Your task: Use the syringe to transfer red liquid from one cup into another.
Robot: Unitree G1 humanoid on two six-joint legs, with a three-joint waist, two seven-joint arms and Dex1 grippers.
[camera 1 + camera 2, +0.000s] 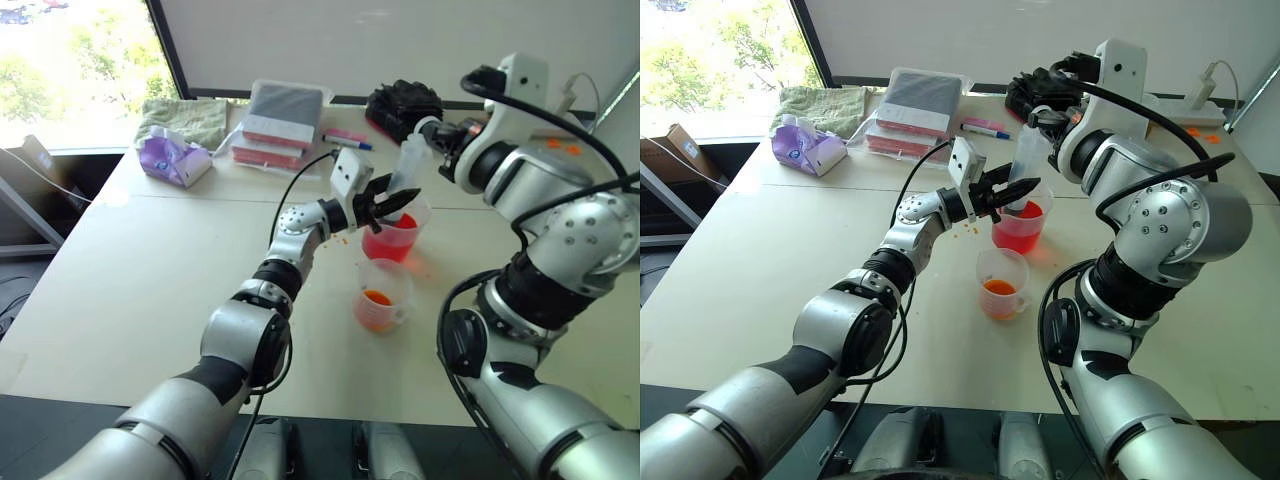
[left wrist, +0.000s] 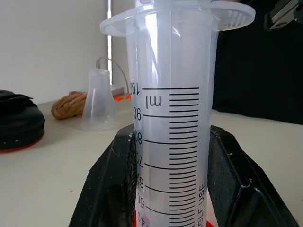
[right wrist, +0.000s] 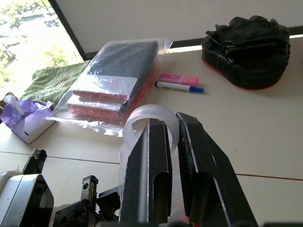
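Left gripper [image 1: 1012, 192]: clamped on syringe [image 1: 1025, 165] barrel, over red cup [image 1: 1020, 232].
Right gripper [image 3: 171, 156]: pinching plunger ring.
Progress: drawing; discharge into second cup [image 1: 1001, 283] remains.

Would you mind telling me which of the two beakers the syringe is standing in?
The syringe stands in the deep red beaker, farther from the robot; the nearer, paler handled beaker holds only a little orange liquid.

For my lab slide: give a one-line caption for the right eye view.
Left gripper steadies the clear plastic syringe over the deep red beaker while right gripper grips its white plunger ring.
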